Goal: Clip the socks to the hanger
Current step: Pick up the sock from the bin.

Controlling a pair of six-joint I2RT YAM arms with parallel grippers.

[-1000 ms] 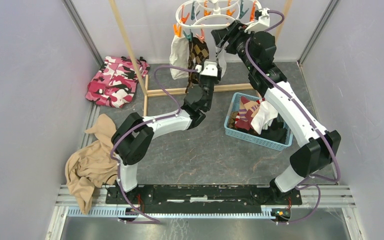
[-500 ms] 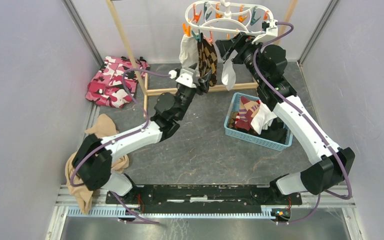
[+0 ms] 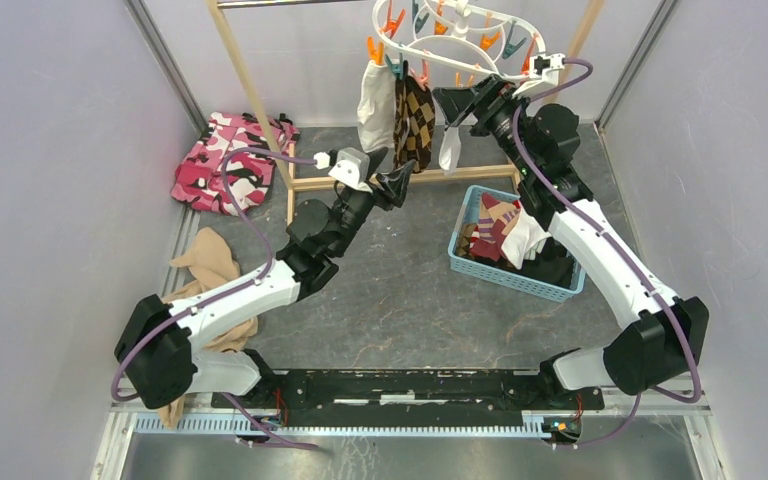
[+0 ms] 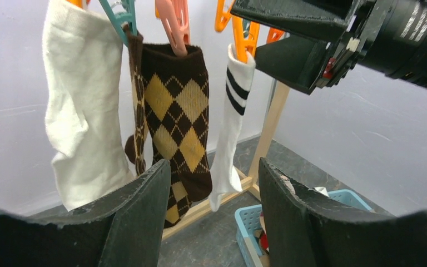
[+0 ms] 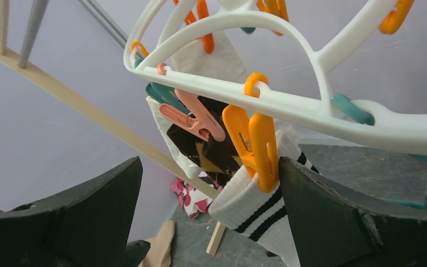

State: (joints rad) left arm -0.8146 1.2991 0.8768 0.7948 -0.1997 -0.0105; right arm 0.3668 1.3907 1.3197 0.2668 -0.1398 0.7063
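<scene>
The white oval plastic hanger of looped rings hangs at the back from the pale wooden rack frame, with orange, teal and pink clothespins dangling below it and socks already clipped along its near-left side. In the left wrist view a plain white sock hangs furthest left, then a brown and tan argyle diamond sock held at its cuff by a pink clothespin, then a white sock with dark stripes pinned by an orange clothespin. The left gripper sits just below and in front of these socks with its black fingers spread apart and nothing between them. The right gripper is raised close under the hanger's rim, its two fingers also wide apart on either side of the striped sock's cuff and that orange pin, touching neither as far as can be seen. On the grey floor to the right stands a light blue plastic basket holding a maroon and tan patterned sock and a white one. A pink camouflage cloth lies at far left and a large tan garment is crumpled near the left arm's base
</scene>
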